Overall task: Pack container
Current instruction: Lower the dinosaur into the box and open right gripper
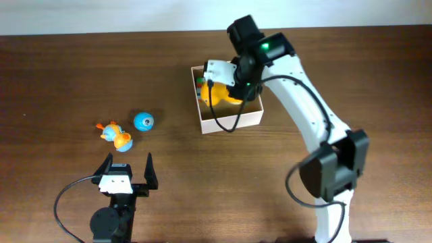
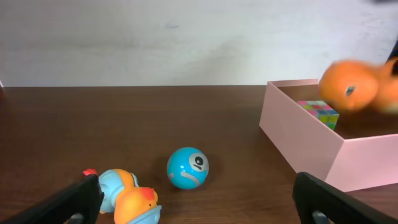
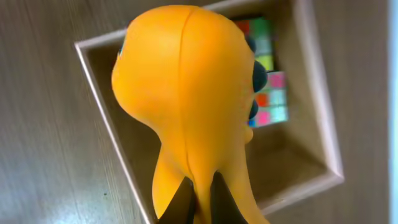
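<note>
The container stands at the table's centre; it shows in the left wrist view and the right wrist view. A multicoloured cube lies inside it. My right gripper is shut on an orange toy and holds it over the container; the toy is blurred in the left wrist view. My left gripper is open and empty. A blue ball and an orange-and-blue duck toy lie in front of it.
The wooden table reaches to a pale wall at the back. The right arm's white links arch over the table's right side from its base at the front edge.
</note>
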### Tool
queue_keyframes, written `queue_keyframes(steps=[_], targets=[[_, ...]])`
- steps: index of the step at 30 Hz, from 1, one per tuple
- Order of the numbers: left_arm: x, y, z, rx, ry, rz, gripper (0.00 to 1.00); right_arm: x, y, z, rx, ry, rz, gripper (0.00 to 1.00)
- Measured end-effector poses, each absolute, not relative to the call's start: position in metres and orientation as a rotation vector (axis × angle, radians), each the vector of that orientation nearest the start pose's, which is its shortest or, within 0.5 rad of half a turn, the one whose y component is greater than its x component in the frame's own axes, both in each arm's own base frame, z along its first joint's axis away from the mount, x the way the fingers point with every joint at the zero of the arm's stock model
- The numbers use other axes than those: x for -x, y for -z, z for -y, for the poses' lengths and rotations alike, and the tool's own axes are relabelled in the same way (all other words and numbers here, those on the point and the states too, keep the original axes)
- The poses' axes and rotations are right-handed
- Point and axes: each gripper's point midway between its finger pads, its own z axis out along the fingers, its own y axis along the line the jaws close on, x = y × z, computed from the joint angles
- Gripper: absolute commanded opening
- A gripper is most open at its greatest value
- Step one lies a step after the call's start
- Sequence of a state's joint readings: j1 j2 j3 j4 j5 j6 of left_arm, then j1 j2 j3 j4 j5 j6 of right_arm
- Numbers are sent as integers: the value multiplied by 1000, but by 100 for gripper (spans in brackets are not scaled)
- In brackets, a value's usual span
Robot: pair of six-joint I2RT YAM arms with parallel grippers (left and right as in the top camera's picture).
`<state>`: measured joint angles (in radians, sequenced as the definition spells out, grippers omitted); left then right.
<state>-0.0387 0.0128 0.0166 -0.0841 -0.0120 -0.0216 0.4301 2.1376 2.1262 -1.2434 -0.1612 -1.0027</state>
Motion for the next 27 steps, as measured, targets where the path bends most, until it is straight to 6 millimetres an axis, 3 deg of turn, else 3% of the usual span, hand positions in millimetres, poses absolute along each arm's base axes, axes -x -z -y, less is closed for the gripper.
queue_keyframes(steps=[6, 9, 10, 14, 23, 25, 27], targets=[[-246, -158, 7, -5, 36, -1651, 99, -429, -113, -228, 1940, -141, -2140, 4], [-246, -158, 7, -5, 36, -1651, 99, -428, -101, -230, 1954, -169, -2155, 4], [-246, -158, 7, -5, 36, -1651, 99, -428, -100, -230, 1955, -172, -2158, 12], [-246, -158, 7, -5, 36, -1651, 99, -427, -99, -233, 1942, -204, -2163, 68], [-246, -158, 7, -5, 36, -1651, 99, -417, -102, -252, 1882, -239, -2212, 85], [-246, -158, 7, -5, 36, -1651, 99, -414, -110, -263, 1868, -242, -2205, 99], [-246, -158, 7, -5, 36, -1651, 99, -411, -128, -277, 1841, -236, -2183, 99]])
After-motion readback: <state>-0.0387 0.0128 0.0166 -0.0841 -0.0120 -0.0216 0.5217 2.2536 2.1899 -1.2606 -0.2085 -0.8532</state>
